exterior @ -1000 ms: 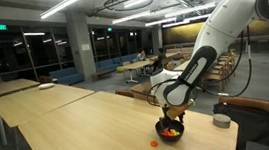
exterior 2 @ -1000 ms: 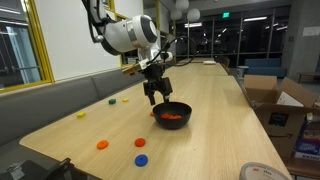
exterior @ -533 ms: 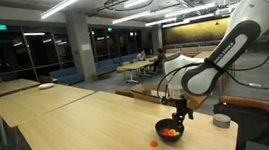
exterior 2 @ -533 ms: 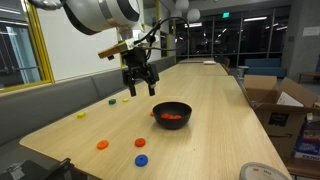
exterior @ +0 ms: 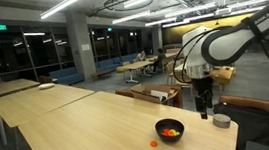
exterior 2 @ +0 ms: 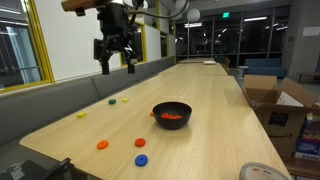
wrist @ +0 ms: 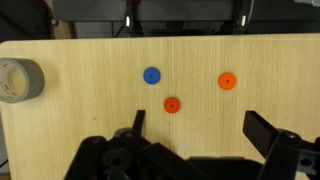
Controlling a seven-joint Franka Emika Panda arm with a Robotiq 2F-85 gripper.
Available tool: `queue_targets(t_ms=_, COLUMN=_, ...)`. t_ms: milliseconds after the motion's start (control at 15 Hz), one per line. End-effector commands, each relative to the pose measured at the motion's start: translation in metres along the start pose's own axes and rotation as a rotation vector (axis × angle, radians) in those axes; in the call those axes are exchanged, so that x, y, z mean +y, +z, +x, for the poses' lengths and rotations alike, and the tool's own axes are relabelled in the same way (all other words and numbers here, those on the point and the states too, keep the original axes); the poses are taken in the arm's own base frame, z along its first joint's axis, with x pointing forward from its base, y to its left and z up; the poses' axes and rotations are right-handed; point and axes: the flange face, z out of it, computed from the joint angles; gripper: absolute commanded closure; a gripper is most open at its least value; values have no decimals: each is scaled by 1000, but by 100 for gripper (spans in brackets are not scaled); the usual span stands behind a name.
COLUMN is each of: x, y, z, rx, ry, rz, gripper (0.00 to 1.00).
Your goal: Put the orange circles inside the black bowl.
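Orange circles [wrist: 171, 104]: two lie on desk [wrist: 90, 120] below the spread fingers [wrist: 262, 130] in wrist view, blue disc [wrist: 151, 76] just beside, tape roll [wrist: 20, 80] at desk edge. In an exterior view fingers hang high, well apart from black bowl [exterior 2: 160, 119], w/ more orange inside.

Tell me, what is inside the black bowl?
Orange circles lie inside the black bowl. Its near wall hides the bottom, so how many are in there, or whether anything lies under them, cannot be seen.
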Motion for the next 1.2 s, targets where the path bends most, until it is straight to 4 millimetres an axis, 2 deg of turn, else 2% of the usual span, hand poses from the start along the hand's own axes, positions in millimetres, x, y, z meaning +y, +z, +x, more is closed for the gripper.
queue_targets(t_ms=0, x=7, y=-28, z=-34, rx=14, ry=-38, rz=38, gripper=0)
queue_targets(t_ms=267, x=12, y=-34, z=-51, rx=66, ry=-6, rz=28, gripper=0)
queue_targets(t_ms=733, x=9, y=-25, z=-90, rx=110, ry=4, rz=33, gripper=0)
queue_targets(t_ms=800, x=9, y=-43, z=-84, rx=117, ry=17, rz=47, gripper=0)
queue_targets(t_ms=867, x=11, y=-25, z=-74, rx=76, ry=1, rz=24, gripper=0)
queue_targets(t_ms=1133, x=11, y=-25, z=-75, rx=73, ry=1, rz=24, gripper=0)
